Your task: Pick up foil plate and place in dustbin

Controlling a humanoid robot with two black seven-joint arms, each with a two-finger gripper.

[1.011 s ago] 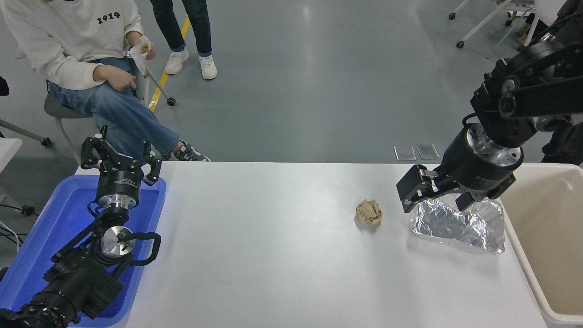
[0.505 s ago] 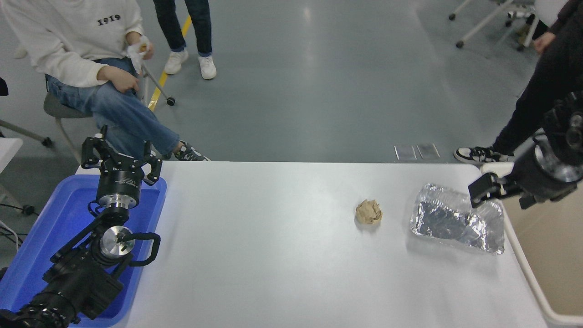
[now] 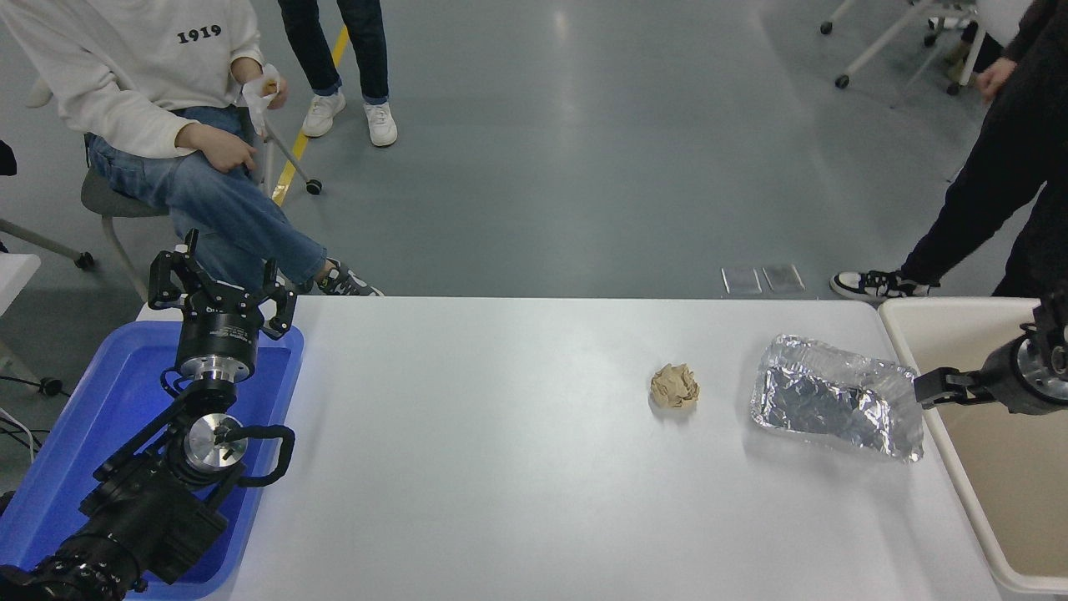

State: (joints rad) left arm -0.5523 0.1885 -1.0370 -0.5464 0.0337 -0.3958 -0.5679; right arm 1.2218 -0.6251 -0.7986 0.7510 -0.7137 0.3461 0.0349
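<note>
Your foil plate (image 3: 837, 406): flat on the white table (image 3: 501, 467), beside the dustbin (image 3: 993, 467). Your right gripper (image 3: 939, 389): over the dustbin rim, empty; finger spread cannot be judged. Left gripper (image 3: 221, 284): spread wide above the blue tray (image 3: 75, 442).

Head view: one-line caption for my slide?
Foil plate lies on the table beside the dustbin; right pincer hovers empty.

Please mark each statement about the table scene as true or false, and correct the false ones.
1. The foil plate lies on the table. True.
2. The right claw holds the plate. False: it is beside the plate, over the dustbin's rim, holding nothing.
3. A paper ball lies left of the plate. True.
4. The plate is inside the dustbin. False: it is still on the table.
5. The left claw is above the blue tray. True.
</note>
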